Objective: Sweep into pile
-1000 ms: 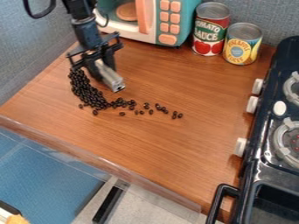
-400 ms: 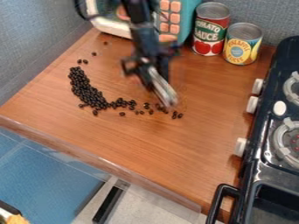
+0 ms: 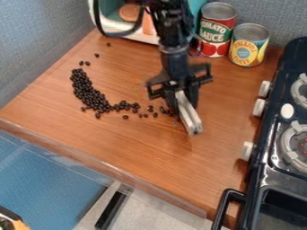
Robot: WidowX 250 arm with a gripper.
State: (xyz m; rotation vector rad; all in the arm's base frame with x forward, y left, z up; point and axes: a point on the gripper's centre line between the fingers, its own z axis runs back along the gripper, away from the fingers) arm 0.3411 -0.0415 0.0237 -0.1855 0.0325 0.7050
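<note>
The black gripper (image 3: 181, 101) hangs over the middle of the wooden counter, at the right end of the trail of beans. A pale, bar-like tool (image 3: 188, 113) sticks out below it and slants down to the right. Dark beans (image 3: 90, 93) lie in a dense curved band on the counter's left part, thinning into scattered ones toward the gripper. A few loose beans (image 3: 85, 63) lie above the band, toward the microwave. The gripper and tool hide the spot where the trail ends.
A toy microwave (image 3: 114, 20) stands at the back behind the arm. Beside it are a tomato sauce can (image 3: 216, 30) and a pineapple can (image 3: 249, 45). The stove (image 3: 275, 134) lines the right side. The counter's front edge (image 3: 102, 165) runs along the lower left.
The gripper has moved from the band's upper end at the left, rightward and down the view, to the trail's right end. Loose beans at the upper left have come into sight.
</note>
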